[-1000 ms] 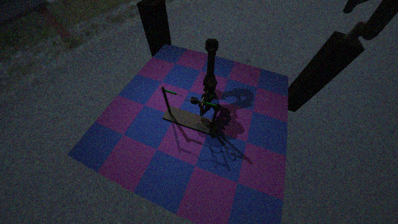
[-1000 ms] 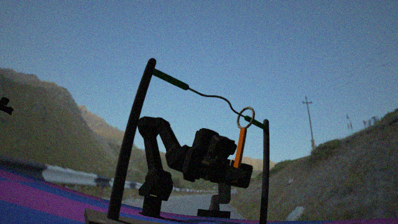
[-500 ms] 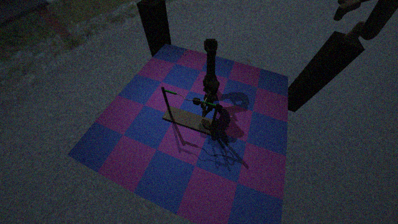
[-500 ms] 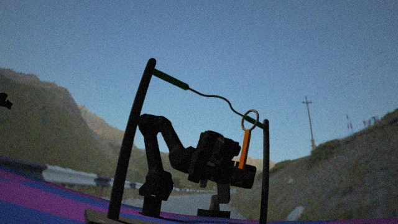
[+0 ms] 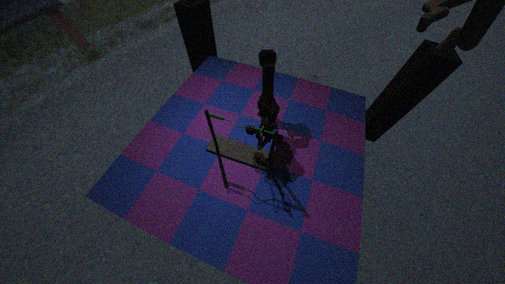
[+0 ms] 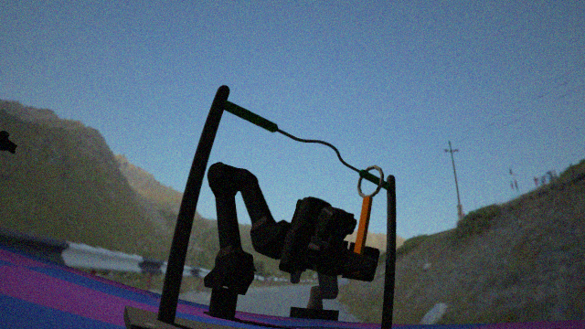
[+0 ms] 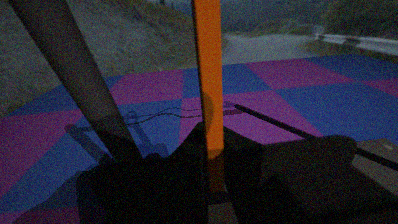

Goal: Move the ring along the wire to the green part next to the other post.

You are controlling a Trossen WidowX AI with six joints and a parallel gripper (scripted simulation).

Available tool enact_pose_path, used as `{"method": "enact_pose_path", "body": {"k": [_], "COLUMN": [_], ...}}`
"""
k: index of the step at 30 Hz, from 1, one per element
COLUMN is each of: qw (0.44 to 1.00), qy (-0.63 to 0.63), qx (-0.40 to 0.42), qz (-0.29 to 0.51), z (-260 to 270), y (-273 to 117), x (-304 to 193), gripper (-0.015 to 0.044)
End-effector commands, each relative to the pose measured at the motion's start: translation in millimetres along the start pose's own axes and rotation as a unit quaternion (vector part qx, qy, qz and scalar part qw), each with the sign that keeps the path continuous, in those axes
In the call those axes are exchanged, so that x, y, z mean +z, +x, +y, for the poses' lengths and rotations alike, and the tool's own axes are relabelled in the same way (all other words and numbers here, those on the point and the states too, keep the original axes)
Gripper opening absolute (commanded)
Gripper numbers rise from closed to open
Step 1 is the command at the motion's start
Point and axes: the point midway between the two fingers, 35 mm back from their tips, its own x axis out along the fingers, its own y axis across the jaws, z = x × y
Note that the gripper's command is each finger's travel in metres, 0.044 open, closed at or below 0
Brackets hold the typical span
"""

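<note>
The ring sits around the short green part of the wire just beside the shorter post, with the wire passing through it, and its orange handle hangs straight down into the gripper, which is clenched on the handle's lower end; the wrist view shows the same handle rising upright from between the dark fingers. Whether the ring's rim rests on the green sleeve or floats free of it is too fine to tell. The thin grey wire curves upward from there to the longer green part at the top of the taller, leaning post, well apart from the ring. I cannot tell from these views alone which post is the start and which the goal. If the ring has arrived at its goal, the step in hand is the setting down: the next move calls for lowering until the ring bears on the green, opening the fingers, and backing the arm off without brushing post or wire. If it is at the start, the travel lies ahead, and that calls for lifting and steering the ring to follow the grey wire's bend, kept centred around it.
</note>
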Motion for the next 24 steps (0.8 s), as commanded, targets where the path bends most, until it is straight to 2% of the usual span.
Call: {"method": "enact_pose_path", "body": {"k": [1,20,24], "qw": [1.000,1.000,1.000], "qy": [0.002,0.002,-0.001], "qx": [-0.001,-0.001,0.000], "qz": [0.002,0.002,0.003], "z": [-0.4,-0.4,-0.2], "y": [0.6,0.6,0.7], "x": [-7.3,-7.5,-7.3], "gripper": [-0.0150,-0.0150,-0.0045]}}
